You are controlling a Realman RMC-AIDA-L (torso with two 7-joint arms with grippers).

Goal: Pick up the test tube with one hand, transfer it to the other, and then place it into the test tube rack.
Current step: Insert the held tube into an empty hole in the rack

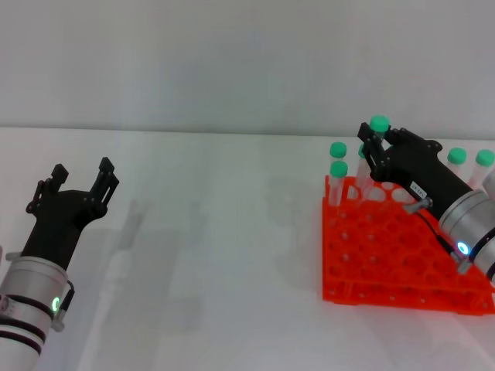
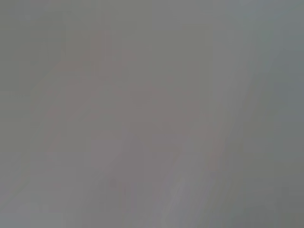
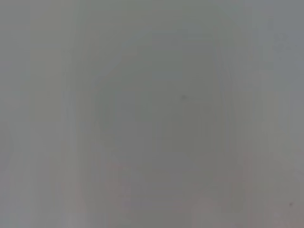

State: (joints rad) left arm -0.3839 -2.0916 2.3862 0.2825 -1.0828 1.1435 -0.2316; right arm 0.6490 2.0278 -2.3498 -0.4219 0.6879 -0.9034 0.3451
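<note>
The right end effector [image 1: 373, 148] is held over the far rows of the rack [image 1: 402, 255], its fingers clamped on the tube [image 1: 379, 135] just under the mint-green cap, with the tube hanging upright from its tips. Other capped tubes [image 1: 338, 171] stand in holes just beside and beyond it. The left end effector [image 1: 81, 182] is parked well apart over the bare desk [image 1: 216, 255], its fingers spread and nothing held. The placing step is judged to be in hand. A miss could be caused by the tube's lower end meeting the rim between holes rather than an opening. A neighbouring tube could be knocked by the fingers during descent or release. Nothing is shown by either wrist view.
</note>
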